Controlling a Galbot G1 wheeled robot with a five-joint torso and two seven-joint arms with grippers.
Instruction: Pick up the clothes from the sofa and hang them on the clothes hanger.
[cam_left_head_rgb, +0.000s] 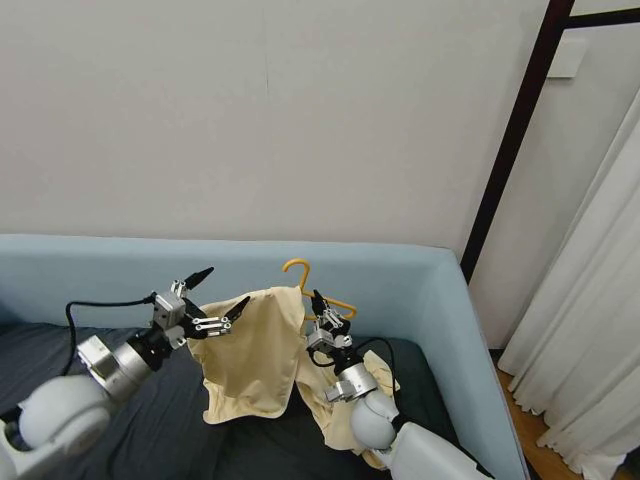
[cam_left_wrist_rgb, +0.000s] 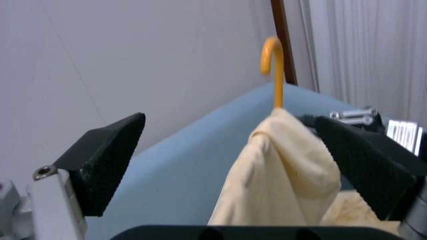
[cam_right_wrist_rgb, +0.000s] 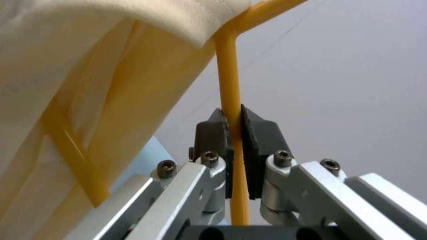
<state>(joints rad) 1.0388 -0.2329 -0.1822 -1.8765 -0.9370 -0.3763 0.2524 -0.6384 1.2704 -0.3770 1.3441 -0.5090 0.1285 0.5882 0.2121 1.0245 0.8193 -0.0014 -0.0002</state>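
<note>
A pale yellow garment (cam_left_head_rgb: 255, 350) hangs draped over one side of an orange hanger (cam_left_head_rgb: 300, 272), above the dark sofa seat. My right gripper (cam_left_head_rgb: 322, 318) is shut on the hanger's upper arm; in the right wrist view its pads (cam_right_wrist_rgb: 212, 131) pinch the orange rod (cam_right_wrist_rgb: 230, 105) with the garment (cam_right_wrist_rgb: 80, 60) beside it. My left gripper (cam_left_head_rgb: 212, 300) is open just left of the garment's shoulder, holding nothing. In the left wrist view the garment (cam_left_wrist_rgb: 287, 175) hangs beyond the spread fingers (cam_left_wrist_rgb: 107, 155) under the hook (cam_left_wrist_rgb: 272, 57).
The light blue sofa back (cam_left_head_rgb: 120, 265) runs behind the arms and its side wall (cam_left_head_rgb: 455, 340) stands at the right. The dark seat cushion (cam_left_head_rgb: 60, 350) lies below. A dark pole (cam_left_head_rgb: 510, 140) and white curtains (cam_left_head_rgb: 590, 320) stand to the right.
</note>
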